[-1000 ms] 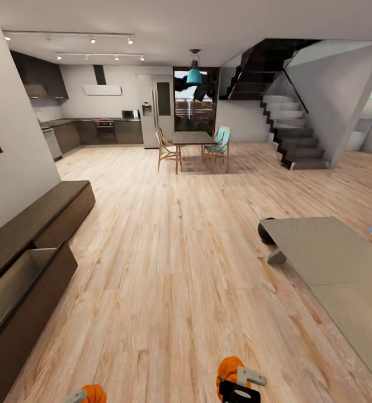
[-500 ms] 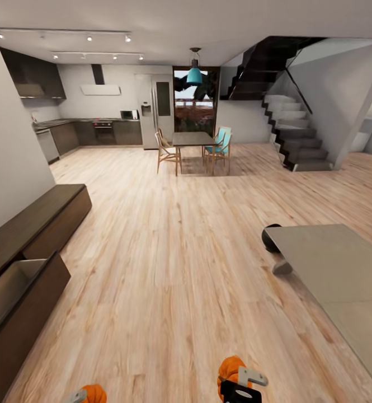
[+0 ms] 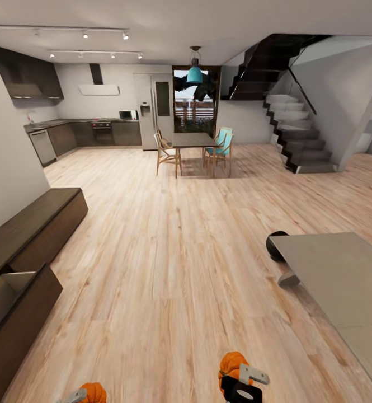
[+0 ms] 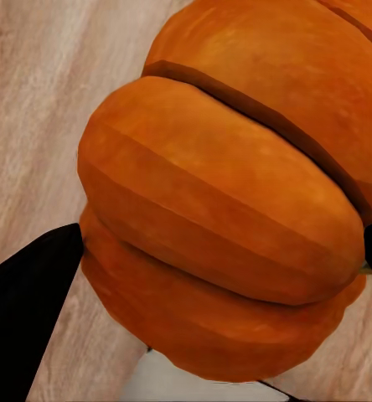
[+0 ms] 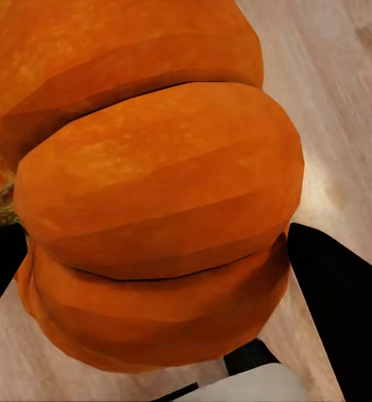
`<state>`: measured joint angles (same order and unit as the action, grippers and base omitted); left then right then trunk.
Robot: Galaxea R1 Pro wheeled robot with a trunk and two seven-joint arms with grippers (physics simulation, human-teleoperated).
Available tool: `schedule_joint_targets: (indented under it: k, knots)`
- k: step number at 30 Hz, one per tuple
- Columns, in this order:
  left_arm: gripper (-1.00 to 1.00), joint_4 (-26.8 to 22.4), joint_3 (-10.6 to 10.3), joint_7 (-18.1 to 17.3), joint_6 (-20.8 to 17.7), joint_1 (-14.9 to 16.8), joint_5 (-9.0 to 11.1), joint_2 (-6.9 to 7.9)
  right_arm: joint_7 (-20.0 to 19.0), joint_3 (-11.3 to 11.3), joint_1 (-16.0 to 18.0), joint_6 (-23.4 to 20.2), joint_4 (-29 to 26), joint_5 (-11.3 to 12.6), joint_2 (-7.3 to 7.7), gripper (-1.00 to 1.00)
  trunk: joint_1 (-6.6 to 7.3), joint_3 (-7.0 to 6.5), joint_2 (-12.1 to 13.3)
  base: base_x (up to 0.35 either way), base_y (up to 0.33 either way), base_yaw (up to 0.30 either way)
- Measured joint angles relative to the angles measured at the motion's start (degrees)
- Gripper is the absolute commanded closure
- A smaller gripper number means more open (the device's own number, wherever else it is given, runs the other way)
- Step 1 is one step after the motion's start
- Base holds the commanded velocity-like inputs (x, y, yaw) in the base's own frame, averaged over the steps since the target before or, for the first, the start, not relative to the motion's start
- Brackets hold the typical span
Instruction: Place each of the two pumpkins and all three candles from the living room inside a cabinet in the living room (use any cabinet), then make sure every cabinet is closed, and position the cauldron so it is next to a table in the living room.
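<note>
**Both pumpkins in hand, cabinet drawer open, nothing stowed yet**

- You had a pumpkin in each gripper. The left gripper (image 3: 80, 396) was clenched on the left pumpkin (image 3: 93, 393), low at the bottom edge of the head view. In the left wrist view that pumpkin (image 4: 228, 201) sat wedged between the two dark fingers (image 4: 31, 293).
- The right gripper (image 3: 243, 386) was likewise clamped on the right pumpkin (image 3: 231, 364). The right wrist view showed it (image 5: 152, 193) pinched between the black fingers (image 5: 341, 310), a bit of stem at one side.
- Both pumpkins hung over bare wood floor (image 3: 174, 268), carried rather than set down.
- The cabinet (image 3: 34, 224) ran along the wall on your left. Its near drawer (image 3: 6, 313) stood pulled out, pale inside; what could be seen of the interior looked empty, though most of it was cut off by the frame edge. The far drawer front looked flush.
- A low grey table (image 3: 342, 280) stood to your right, with a dark rounded object (image 3: 275, 243) touching its far corner. Possibly the cauldron; too little was visible to say.
- No candles could be made out.

Judgement on progress: early. Pumpkins were picked up, not yet placed. Left to do: drop both in the open drawer, find and stow three candles, shut the drawer, confirm the cauldron beside a table.
</note>
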<state>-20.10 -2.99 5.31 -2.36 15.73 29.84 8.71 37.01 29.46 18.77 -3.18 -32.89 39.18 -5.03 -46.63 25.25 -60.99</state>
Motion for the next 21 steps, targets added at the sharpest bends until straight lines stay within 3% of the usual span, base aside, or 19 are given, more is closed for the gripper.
schedule_joint_targets:
  k: [3,5,10,16,21]
  knots:
    - [1.00,-1.32,-0.06,0.13,-0.42,0.56,-0.27,0.09,0.22,-0.22,1.29,-0.29,-0.33,-0.24,-0.45,1.00,0.00,-0.01,0.00,0.330,0.000,0.000]
    - [1.00,-3.44,-0.14,0.19,-2.64,2.27,-0.28,0.16,0.35,-0.28,4.65,-1.24,-0.37,-0.35,-0.58,1.00,0.00,-0.02,0.00,0.330,0.000,0.000]
    - [1.00,-5.64,-0.03,0.73,-9.00,9.10,-0.66,0.68,0.23,-0.39,13.64,-10.59,0.02,-0.13,-0.68,1.00,0.00,-0.03,0.00,0.330,0.000,0.000]
    - [1.00,-5.20,0.11,9.22,-10.13,13.26,-3.29,1.09,0.10,-0.66,19.23,-16.42,0.24,0.76,-0.68,1.00,0.00,-0.01,0.00,0.330,0.000,0.000]
    - [1.00,-5.88,0.05,10.75,-13.84,14.61,-3.18,0.79,0.26,-0.78,21.50,-21.13,0.07,1.11,-0.69,1.00,0.00,0.00,0.00,0.329,0.000,0.000]
